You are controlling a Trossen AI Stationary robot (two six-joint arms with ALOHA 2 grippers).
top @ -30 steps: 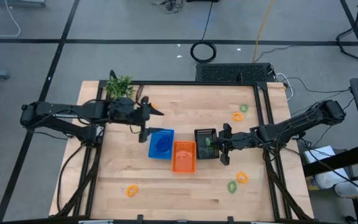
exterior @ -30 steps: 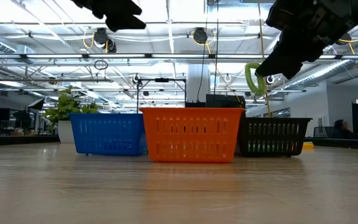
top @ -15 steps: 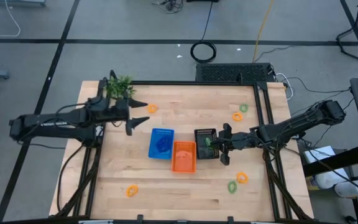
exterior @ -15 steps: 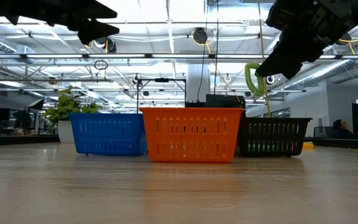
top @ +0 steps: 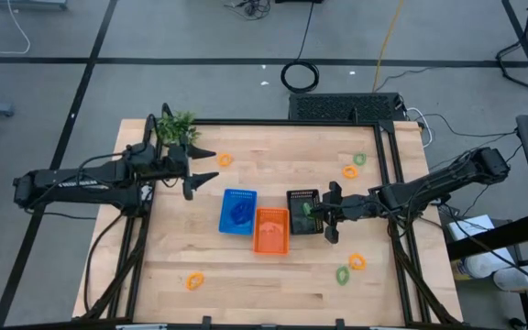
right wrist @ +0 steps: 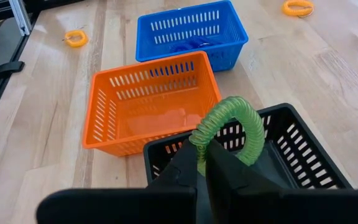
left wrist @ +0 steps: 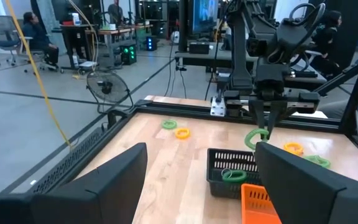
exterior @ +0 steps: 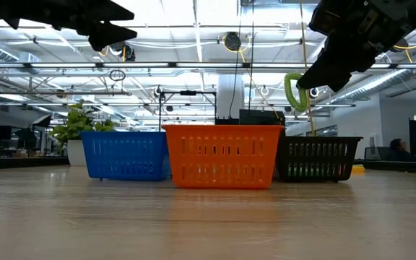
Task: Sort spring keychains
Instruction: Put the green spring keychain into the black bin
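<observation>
Since a second ago the left arm has pulled back from the blue basket (top: 238, 211) toward the far left of the surface (top: 273, 275); over the last half second it has barely shifted, and the right arm has not moved at all.

The right claw (top: 312, 213) is clenched on a green spring keychain (right wrist: 229, 127), which hangs as a loop over the black basket (top: 302, 211), above its rim and touching nothing. One green coil (left wrist: 233, 175) already lies inside that basket. The orange basket (top: 270, 229) sits just beside the black one, touching the blue basket on its other side; blue coils (right wrist: 189, 45) rest in the blue one.

The left claw (top: 201, 171) hovers released, fingers spread wide, near the plant sprig (top: 176, 128) and an orange keychain (top: 224, 159) at the far edge.

Loose keychains remain scattered: a green and orange pair (top: 354, 166) far right, another pair (top: 350, 268) near right, and one orange coil (top: 194, 280) near left.
</observation>
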